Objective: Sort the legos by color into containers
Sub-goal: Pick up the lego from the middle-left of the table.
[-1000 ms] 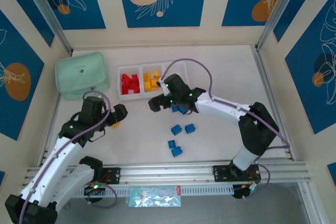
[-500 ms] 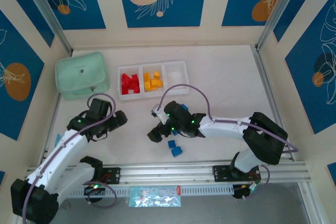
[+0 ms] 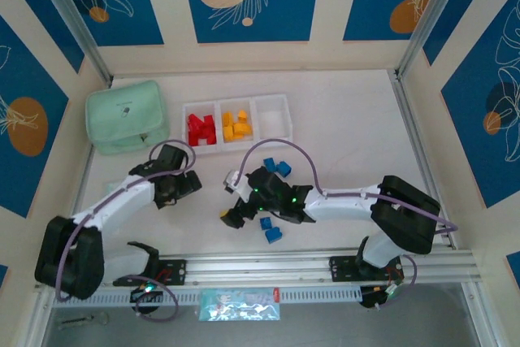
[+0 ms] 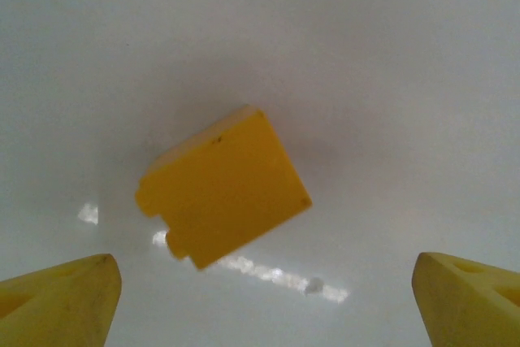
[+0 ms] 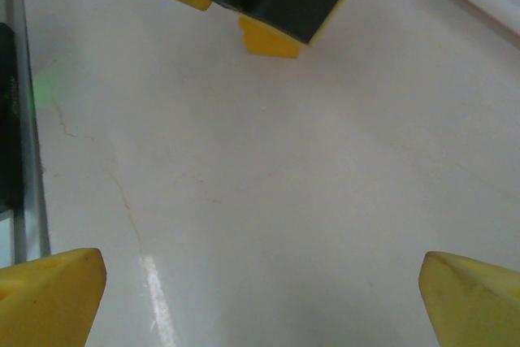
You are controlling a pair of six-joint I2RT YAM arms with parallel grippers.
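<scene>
Here, nearest my bases, two small blue plastic bricks (image 3: 274, 236) lie together on the white table (image 3: 341, 119), just beside my right forearm. My right hand (image 5: 262, 302) hangs low over the table to the left of them, its yellow fingers spread wide with nothing between them, the arm stretched low and across toward the left. Straight ahead of it is my left hand (image 4: 264, 306), tipped down over a small yellow square plastic brick (image 4: 223, 188). That brick lies flat on the table, turned at an angle, centred under my left fingers, which stand wide apart and clear of it. Farther out, two more blue bricks (image 3: 277, 166) sit together beside my right wrist. Beyond them stands the white translucent plastic tray (image 3: 272, 116) of three joined compartments: red bricks (image 3: 201, 130) in the left one, yellow-orange bricks (image 3: 236, 126) in the middle. A mint green soft pouch (image 3: 126, 115) lies left of the tray.
</scene>
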